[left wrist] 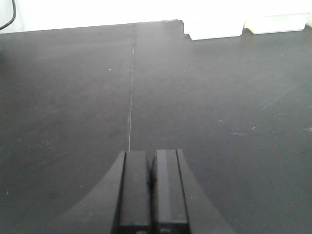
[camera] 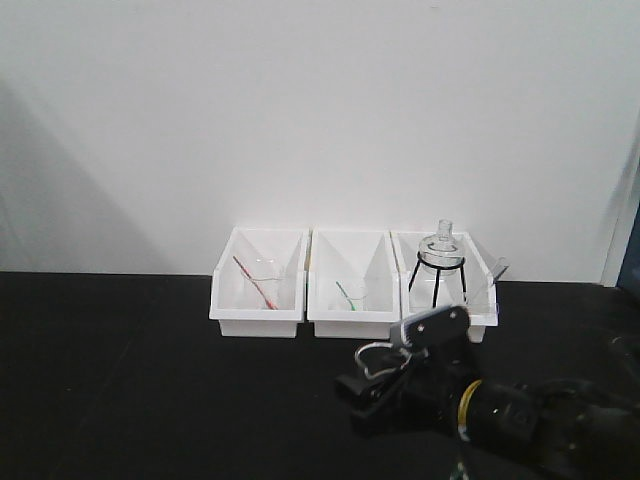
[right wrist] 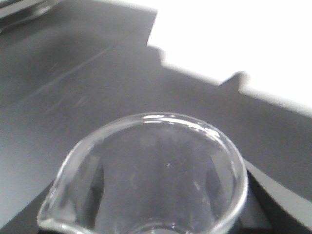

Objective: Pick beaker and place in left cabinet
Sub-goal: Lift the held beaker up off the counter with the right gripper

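Right tool (camera: 366, 396) grips the beaker (right wrist: 146, 180). Its dark fingers show through the glass on both sides, with the beaker's rim and spout filling the lower part of the right wrist view. Beaker is clear and looks empty. Can't tell whether its base touches the counter (camera: 120, 380).

From the front, the right tool sits low at the front right of the counter, just in front of the middle bin (camera: 352, 326) and the right bin (camera: 486, 316) and apart from both. Left tool (left wrist: 151, 181) has its fingers pressed together with nothing between them, low over bare counter.

Counter is matte black and faintly scuffed, with a thin straight seam (left wrist: 130, 97) running away from the left tool. A black cable (left wrist: 7, 17) shows at the far left edge.

Three white bins stand in a row at the back of the counter against the wall, side by side. The left bin (camera: 258, 318) holds a small beaker with red rod (camera: 262, 274). The middle bin holds a small beaker with green rod (camera: 352, 294). The right bin holds a round flask (camera: 440, 252) on a black wire stand.

The wall (camera: 300, 110) is plain white, with a soft shadow at the left. A dark strip (camera: 631, 250) at the right edge is unclear.
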{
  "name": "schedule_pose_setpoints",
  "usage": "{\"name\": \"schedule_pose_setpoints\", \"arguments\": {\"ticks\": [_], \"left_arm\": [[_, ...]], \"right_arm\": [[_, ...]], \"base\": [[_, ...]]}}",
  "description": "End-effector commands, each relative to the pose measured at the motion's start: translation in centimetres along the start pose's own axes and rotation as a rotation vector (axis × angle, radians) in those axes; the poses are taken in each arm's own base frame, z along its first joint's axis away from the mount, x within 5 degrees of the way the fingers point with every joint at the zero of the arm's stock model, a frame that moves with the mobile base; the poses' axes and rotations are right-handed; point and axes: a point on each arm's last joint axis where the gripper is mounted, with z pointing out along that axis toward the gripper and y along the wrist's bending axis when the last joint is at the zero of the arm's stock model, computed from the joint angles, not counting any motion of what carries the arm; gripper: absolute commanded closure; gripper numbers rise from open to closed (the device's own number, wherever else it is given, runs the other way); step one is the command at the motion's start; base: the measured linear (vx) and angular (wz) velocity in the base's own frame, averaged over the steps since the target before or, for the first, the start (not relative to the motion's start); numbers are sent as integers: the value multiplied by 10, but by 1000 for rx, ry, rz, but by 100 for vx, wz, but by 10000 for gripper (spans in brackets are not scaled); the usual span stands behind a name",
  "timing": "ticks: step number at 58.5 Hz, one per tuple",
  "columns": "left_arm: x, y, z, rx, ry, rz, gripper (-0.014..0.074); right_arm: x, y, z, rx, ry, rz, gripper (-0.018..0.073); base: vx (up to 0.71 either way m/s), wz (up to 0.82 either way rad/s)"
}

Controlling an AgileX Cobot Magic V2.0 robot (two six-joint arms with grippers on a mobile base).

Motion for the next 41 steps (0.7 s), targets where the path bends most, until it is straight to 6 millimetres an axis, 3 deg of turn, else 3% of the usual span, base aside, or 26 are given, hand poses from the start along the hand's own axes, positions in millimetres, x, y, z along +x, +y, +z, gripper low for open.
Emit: {"name": "schedule_pose_setpoints", "arguments": {"ticks": [1, 11, 20, 31, 41], "left_arm": [[-11, -1, -2, 13, -97, -6, 593], [-11, -1, -2, 13, -97, -6, 593], [-11, -1, -2, 13, -97, -6, 593], [-11, -1, -2, 13, -97, -6, 593], [-11, -1, -2, 13, -97, -6, 593]], "right_arm": [[-55, 5, -54, 112, -117, -9, 563], [-76, 9, -139, 340, -166, -18, 563], [-49, 21, -199, 401, -208, -32, 563], [-6, 32, -248, 429, -271, 14, 563], [12, 39, -278, 449, -358, 2, 563]], "base": [[0, 0], [0, 0], [0, 0], [0, 0], [0, 0]]}}
